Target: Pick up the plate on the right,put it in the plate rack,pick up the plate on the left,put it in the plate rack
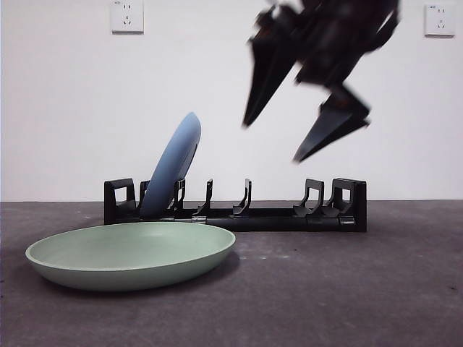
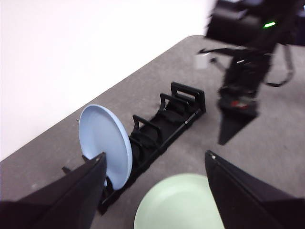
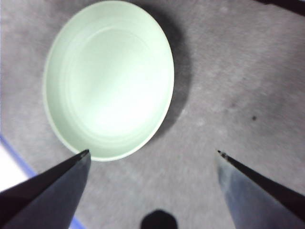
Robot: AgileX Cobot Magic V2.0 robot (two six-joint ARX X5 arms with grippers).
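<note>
A pale green plate point(image 1: 130, 253) point(image 3: 109, 78) lies flat on the grey table, in front of the left half of the plate rack point(image 1: 275, 217) point(image 2: 167, 126). A light blue plate point(image 1: 173, 166) point(image 2: 102, 140) stands on edge in the rack's left end, leaning slightly. My right gripper point(image 1: 271, 142) point(image 3: 153, 152) hangs open and empty high above the rack's right half, its camera looking down on the green plate. The left gripper point(image 2: 155, 155) is open and empty too, raised above the green plate point(image 2: 178, 205) and the blue plate, and out of the front view.
A white wall stands close behind the rack, with sockets point(image 1: 126, 16) point(image 1: 440, 19) high up. Several rack slots to the right of the blue plate hold nothing. Bare grey table point(image 1: 347, 289) stretches to the right of the green plate.
</note>
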